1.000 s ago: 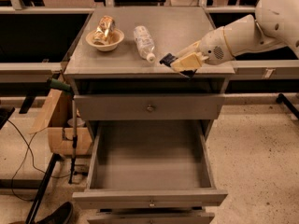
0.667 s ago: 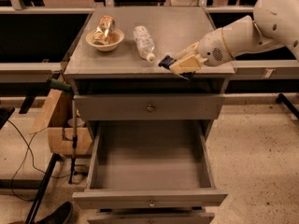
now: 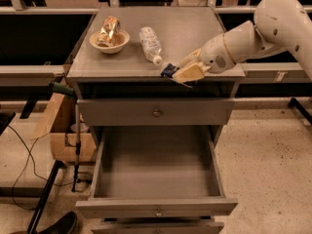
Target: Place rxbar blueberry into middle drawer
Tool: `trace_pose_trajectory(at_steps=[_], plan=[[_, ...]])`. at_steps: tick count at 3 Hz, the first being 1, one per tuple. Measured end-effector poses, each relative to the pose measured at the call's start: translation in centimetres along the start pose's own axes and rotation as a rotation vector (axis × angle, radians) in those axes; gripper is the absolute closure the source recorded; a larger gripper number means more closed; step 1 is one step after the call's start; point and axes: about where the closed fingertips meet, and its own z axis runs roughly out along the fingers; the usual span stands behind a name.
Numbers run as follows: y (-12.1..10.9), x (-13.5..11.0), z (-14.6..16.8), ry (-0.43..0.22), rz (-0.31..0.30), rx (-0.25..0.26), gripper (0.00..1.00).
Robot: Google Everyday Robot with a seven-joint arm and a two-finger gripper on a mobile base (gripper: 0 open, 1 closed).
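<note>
My gripper (image 3: 179,71) hangs at the front edge of the cabinet top, right of centre, its tan fingers (image 3: 189,73) pointing left. It is shut on the rxbar blueberry (image 3: 169,70), a small dark blue bar that sticks out from the fingertips just above the top's front edge. The middle drawer (image 3: 157,207) is pulled out wide below, a grey tray with a small knob on its low front panel and nothing inside. The bar is above and behind the drawer's opening.
A clear plastic bottle (image 3: 150,44) lies on the cabinet top (image 3: 122,62). A white bowl (image 3: 109,41) holds a gold-tan snack bag (image 3: 107,29). The top drawer (image 3: 156,112) is partly open. A cardboard box (image 3: 66,130) and cables stand on the floor at left.
The gripper with the bar has shifted slightly left and toward the front edge of the cabinet top. Nothing else has moved.
</note>
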Motion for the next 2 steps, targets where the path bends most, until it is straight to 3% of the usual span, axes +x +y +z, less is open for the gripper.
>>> trace_pose_trajectory(at_steps=[1, 2], plan=[[1.9, 3.6, 2.9, 0.019, -0.008, -0.064, 1.00], [5.2, 9.3, 7.2, 0.043, 0.004, -0.144, 1.00]])
